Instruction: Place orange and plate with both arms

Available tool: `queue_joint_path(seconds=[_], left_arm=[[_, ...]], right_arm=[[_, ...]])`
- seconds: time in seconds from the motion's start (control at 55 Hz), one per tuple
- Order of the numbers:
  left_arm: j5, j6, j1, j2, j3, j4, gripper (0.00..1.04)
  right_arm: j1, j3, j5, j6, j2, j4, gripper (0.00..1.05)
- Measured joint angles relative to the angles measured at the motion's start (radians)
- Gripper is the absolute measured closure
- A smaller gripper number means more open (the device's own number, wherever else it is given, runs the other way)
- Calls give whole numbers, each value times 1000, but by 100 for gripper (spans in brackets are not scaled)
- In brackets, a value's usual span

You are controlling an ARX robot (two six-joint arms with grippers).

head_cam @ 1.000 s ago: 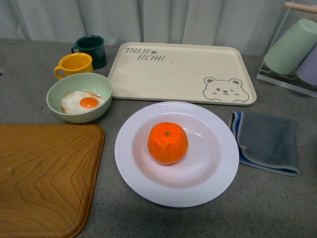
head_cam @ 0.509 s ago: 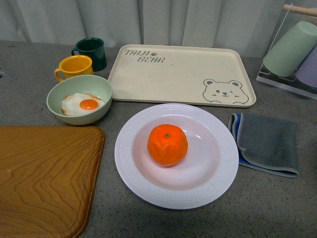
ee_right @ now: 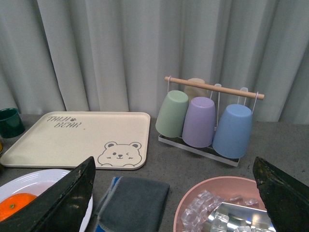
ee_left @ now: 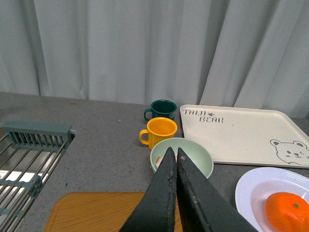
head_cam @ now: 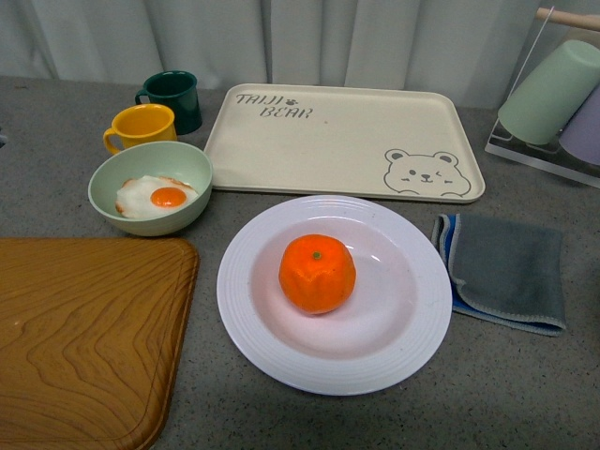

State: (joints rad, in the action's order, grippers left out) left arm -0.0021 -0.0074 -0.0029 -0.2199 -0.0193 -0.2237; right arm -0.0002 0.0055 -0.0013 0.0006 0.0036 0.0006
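Orange in the middle of the plate, down in its well, green stem dot facing up. Plate flat on the grey tabletop, no gripper touching it or the fruit.

Directly behind the plate, very close to its rim: beige bear tray. Left of the plate and a little behind: pale green bowl with a fried egg inside. Further behind the plate on that same side: yellow mug, then dark green mug. Left of the plate, nearer the robot: wooden board. Just right of the plate, apart from the rim: folded grey cloth. Well behind the plate to the right: cup rack with upturned cups.

Left gripper off to the plate's left, well apart from it, fingers pressed together tip to tip with nothing between. Right gripper off to the plate's right, fingers spread wide, nothing held. In the right wrist view only, past the cloth from the plate: pink bowl of ice.
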Motion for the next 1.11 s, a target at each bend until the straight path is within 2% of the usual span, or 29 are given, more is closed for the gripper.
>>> queue_joint_path(seconds=[0.182, 0.255, 0.291, 0.509, 0.564, 0.6, 0.691, 0.836, 1.0, 1.018, 1.055, 1.109], left_arm=[[0, 0, 0, 51, 0, 52, 101], [2, 0, 0, 157, 0, 194, 101], [2, 0, 0, 188, 0, 213, 101], [2, -1, 0, 214, 0, 222, 100], [2, 0, 0, 215, 0, 222, 91], [2, 0, 0, 215, 0, 222, 81], [2, 0, 0, 216, 0, 222, 64], [2, 0, 0, 216, 0, 222, 39], [2, 0, 0, 216, 0, 222, 14], [2, 0, 0, 216, 0, 222, 9], [2, 1, 0, 216, 0, 222, 5], [2, 2, 0, 216, 0, 222, 7]], right_arm=[[0, 0, 0, 0, 0, 0, 9], [0, 0, 0, 0, 0, 0, 9], [0, 0, 0, 0, 0, 0, 9], [0, 0, 0, 0, 0, 0, 9], [-1, 11, -27, -34, 15, -33, 9], [17, 40, -52, -122, 88, -84, 9], [108, 67, -34, -141, 299, -19, 9], [195, 125, -79, 13, 686, 135, 9], [196, 201, -189, 231, 1085, 240, 9], [192, 211, -203, 250, 1133, 253, 9], [185, 229, -225, 285, 1202, 267, 9], [164, 272, -275, 363, 1356, 285, 9]])
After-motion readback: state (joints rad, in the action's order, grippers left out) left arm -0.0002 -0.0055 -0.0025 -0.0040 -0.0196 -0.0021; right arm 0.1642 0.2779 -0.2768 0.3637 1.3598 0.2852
